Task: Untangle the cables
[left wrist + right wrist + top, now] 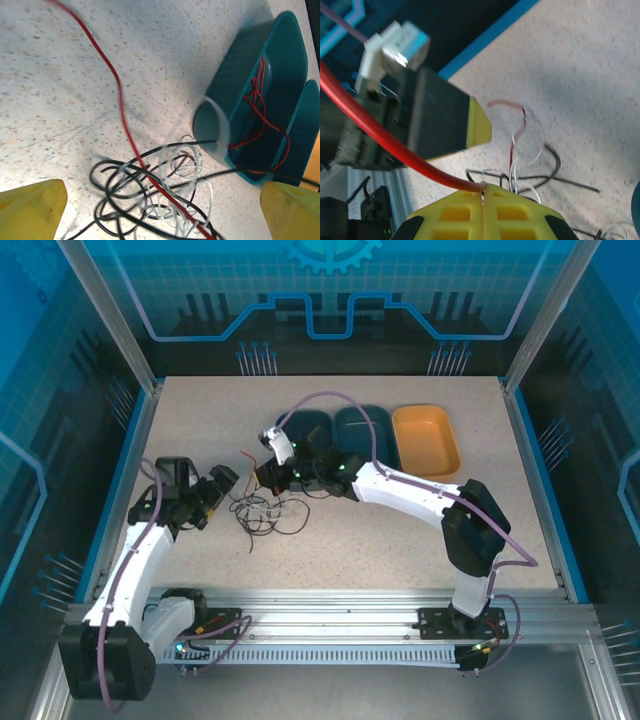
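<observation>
Our right pincer point(483, 187) is clamped on the red cable point(380, 135), raised to draw it from the tangle point(265, 515) lying toward the left edge of the worktop point(400, 540). Our left pincer point(162, 202) gapes wide over that heap, perhaps to pin it.

Red, white and black cables point(155, 200) are pictured on a beige table point(400, 540) flecked with dark speckles. Two trays point(355, 423) are shown in teal, a third tray point(425, 440) in orange, and the fingers point(32, 207) of the left end effector point(160, 210) in yellow.
</observation>
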